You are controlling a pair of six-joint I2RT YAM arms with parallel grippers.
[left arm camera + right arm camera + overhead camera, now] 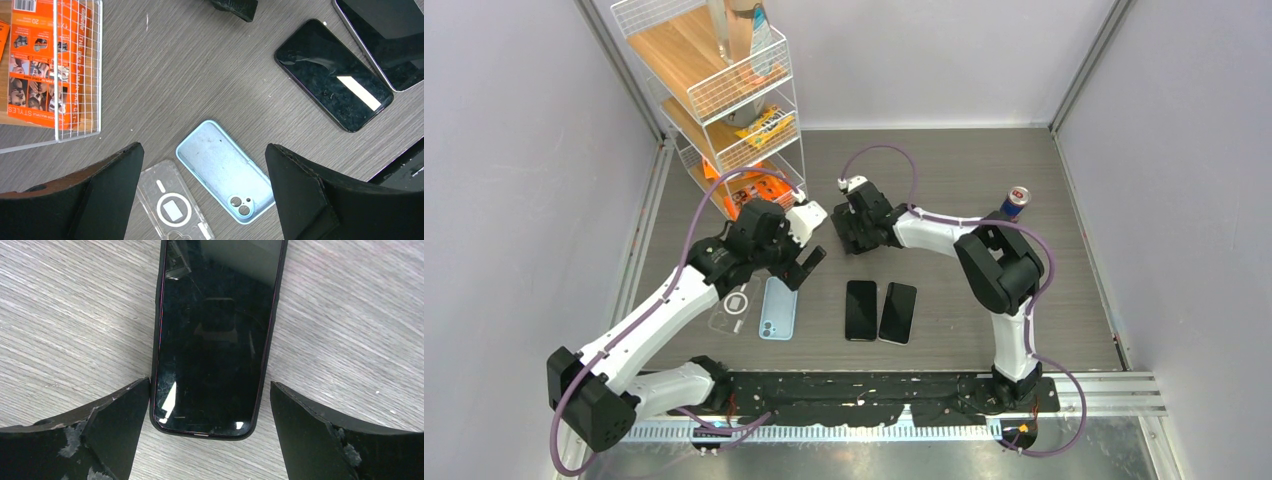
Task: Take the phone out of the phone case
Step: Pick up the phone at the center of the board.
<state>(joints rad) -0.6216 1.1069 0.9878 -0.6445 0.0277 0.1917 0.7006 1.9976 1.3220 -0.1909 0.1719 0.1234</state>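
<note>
The right end effector (209, 385) stands wide, the cased phone (215, 325) between its fingers (100, 430); rigid, glossy, probably slippery, best gripped along its long edges.

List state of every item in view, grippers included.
left gripper, open, empty
right gripper, open, empty
blue case, empty, inside up
clear case, empty, flat
left phone, screen up, dark
right phone, screen up, dark
can, upright

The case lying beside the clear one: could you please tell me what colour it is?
The case is light blue; the left wrist view shows it best.
</note>
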